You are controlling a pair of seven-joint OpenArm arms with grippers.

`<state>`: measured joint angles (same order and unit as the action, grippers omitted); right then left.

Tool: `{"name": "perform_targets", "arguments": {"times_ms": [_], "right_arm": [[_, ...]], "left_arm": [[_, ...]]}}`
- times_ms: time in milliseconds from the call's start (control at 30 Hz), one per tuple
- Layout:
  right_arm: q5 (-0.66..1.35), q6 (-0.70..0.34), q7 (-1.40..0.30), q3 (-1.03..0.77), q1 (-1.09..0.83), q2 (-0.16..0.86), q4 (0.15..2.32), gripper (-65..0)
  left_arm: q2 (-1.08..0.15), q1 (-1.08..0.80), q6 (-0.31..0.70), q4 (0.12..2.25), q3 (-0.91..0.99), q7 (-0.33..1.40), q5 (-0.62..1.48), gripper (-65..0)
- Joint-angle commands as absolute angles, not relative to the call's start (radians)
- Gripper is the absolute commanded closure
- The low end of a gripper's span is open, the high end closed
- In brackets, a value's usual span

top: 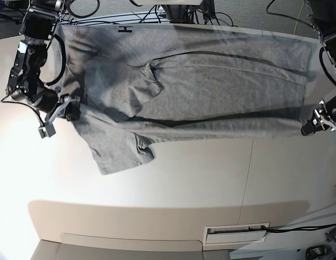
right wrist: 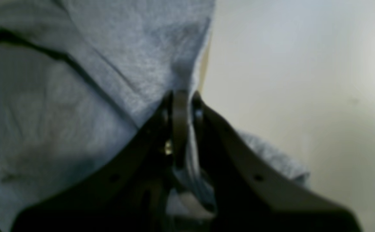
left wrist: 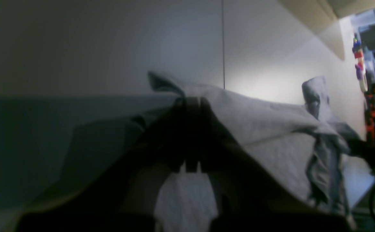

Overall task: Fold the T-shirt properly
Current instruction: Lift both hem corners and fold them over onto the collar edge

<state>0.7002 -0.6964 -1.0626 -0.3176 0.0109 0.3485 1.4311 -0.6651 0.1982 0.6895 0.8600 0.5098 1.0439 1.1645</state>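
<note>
The heather-grey T-shirt [top: 211, 81] lies spread lengthwise across the far half of the white table, plain side up. Its near long edge is raised between both grippers. One sleeve [top: 122, 154] lies flat toward the front left. My right gripper [top: 75, 111], at the base view's left, is shut on the shirt's edge there; in its wrist view the right gripper [right wrist: 181, 96] pinches grey cloth [right wrist: 110, 48]. My left gripper [top: 308, 128], at the right, is shut on the opposite corner. In its own view the left gripper [left wrist: 192, 101] bites the cloth [left wrist: 271, 122], which drapes away to the right.
White table [top: 173, 184] with a seam [top: 246, 168] running front to back. A slotted strip [top: 236, 232] sits at the front edge. Cables [top: 130, 13] run along the table's far edge behind the shirt. Coloured clutter [left wrist: 359, 64] stands beyond the table in the left wrist view.
</note>
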Motion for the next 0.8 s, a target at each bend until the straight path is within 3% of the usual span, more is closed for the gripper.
{"name": "perform_targets", "arguments": {"times_ms": [0,333,500,767], "right_arm": [[0.714,-0.698,-1.047,-0.324,0.019,0.366,1.456,0.0],[0.719,-0.698,-1.071,-0.495,-0.028,0.366,1.46,0.0],[0.829,-0.698,-1.135,-0.586,-0.049,0.366,1.46,0.0],[0.912,-0.698,-1.172,-0.61,-0.084,0.365,1.46,0.0]], "left_arm": [[-0.699,0.207,0.698,0.879,0.514,1.039,1.205,0.0],[-0.704,0.141,0.698,0.88,0.516,1.081,1.235,0.0],[-0.704,0.141,0.698,0.88,0.516,1.085,1.235,0.0],[-0.704,0.144,0.698,0.888,0.524,1.086,1.235,0.0]]}}
